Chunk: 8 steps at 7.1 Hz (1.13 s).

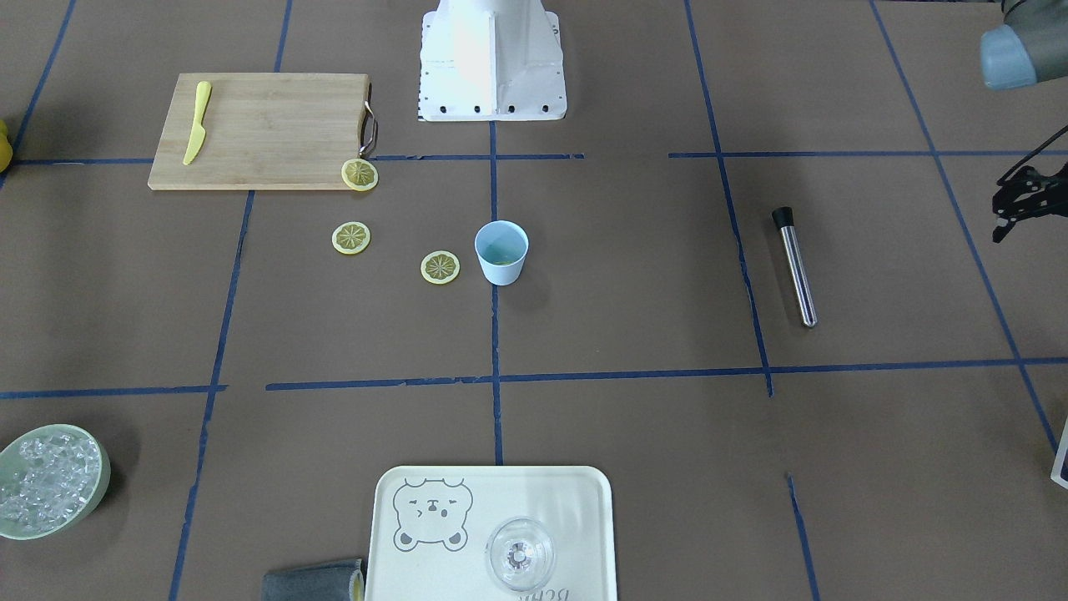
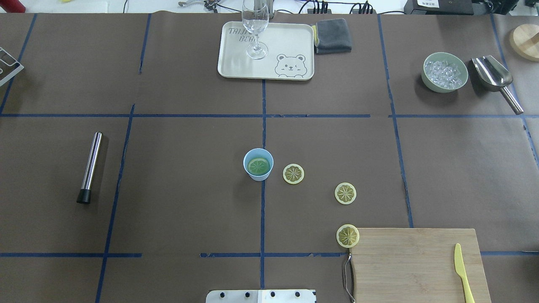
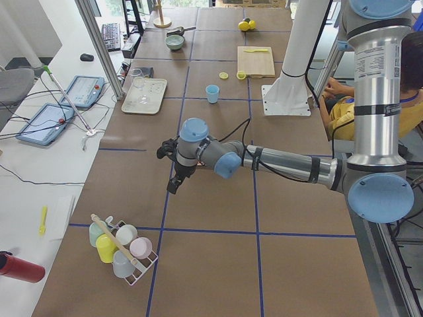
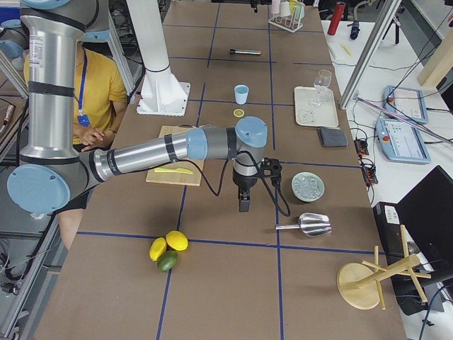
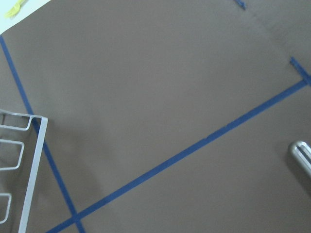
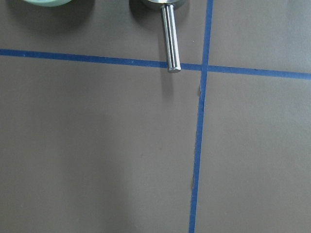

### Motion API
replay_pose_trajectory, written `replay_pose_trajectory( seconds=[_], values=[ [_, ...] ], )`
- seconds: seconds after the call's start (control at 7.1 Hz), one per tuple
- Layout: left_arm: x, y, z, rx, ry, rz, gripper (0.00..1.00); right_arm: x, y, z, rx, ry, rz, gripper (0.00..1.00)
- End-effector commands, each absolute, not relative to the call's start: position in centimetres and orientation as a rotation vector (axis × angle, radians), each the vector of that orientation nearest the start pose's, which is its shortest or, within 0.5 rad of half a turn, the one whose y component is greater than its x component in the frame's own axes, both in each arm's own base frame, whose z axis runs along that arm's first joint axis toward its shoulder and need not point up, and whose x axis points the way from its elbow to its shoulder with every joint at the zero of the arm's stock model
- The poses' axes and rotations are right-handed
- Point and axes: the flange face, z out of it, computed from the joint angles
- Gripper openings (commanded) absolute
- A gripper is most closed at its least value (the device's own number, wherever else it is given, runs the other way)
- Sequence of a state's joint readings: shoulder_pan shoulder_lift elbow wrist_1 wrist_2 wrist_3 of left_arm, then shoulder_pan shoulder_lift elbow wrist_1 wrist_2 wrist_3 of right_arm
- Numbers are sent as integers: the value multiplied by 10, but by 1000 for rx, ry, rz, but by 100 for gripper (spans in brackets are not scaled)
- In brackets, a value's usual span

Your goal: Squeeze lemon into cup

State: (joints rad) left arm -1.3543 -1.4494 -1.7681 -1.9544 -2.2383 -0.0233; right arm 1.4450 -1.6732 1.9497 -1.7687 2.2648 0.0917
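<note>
Well, the cup (image 2: 258, 164) stands upright on the desk (image 2: 189, 189), a lemon slice (image 2: 258, 166) inside; three more slices (image 2: 293, 174) trail from the cup toward the cutting board (image 2: 412, 261). The left tool (image 3: 173, 183) and right tool (image 4: 244, 205) hang well away from the cup; both are wide open.

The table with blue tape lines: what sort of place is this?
Likely a robotics lab staged as a drinks bar: robot arm over the table, control tablets alongside, lemon slices, ice bowl and wine glass laid out.
</note>
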Motion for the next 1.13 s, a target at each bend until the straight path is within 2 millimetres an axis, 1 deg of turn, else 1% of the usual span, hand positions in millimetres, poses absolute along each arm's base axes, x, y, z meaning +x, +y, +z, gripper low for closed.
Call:
replay_pose_trajectory(
  seconds=[0.0, 0.14, 0.28, 0.42, 0.56, 0.7, 0.85, 0.99],
  values=[
    [-28, -425, 631, 193, 791, 172, 100, 14, -444, 547, -1, -699, -60, 100],
    [-31, -422, 634, 158, 785, 181, 100, 14, -444, 547, -2, -700, -61, 100],
    [-31, -420, 641, 102, 783, 231, 100, 15, -444, 547, 0, -700, -60, 100],
    [-35, -414, 644, -17, 765, 185, 100, 14, -444, 546, 1, -700, -60, 100],
    [-73, -413, 633, 59, 697, 132, 100, 15, -444, 546, 2, -700, -59, 100],
    [-86, -413, 628, 89, 693, 109, 100, 15, -444, 545, 3, -700, -58, 100],
    [-88, -417, 617, 108, 702, 108, 100, 15, -444, 546, 2, -699, -57, 100],
    [-88, -420, 621, 105, 702, 103, 100, 15, -444, 545, 3, -699, -58, 100]
  ],
)
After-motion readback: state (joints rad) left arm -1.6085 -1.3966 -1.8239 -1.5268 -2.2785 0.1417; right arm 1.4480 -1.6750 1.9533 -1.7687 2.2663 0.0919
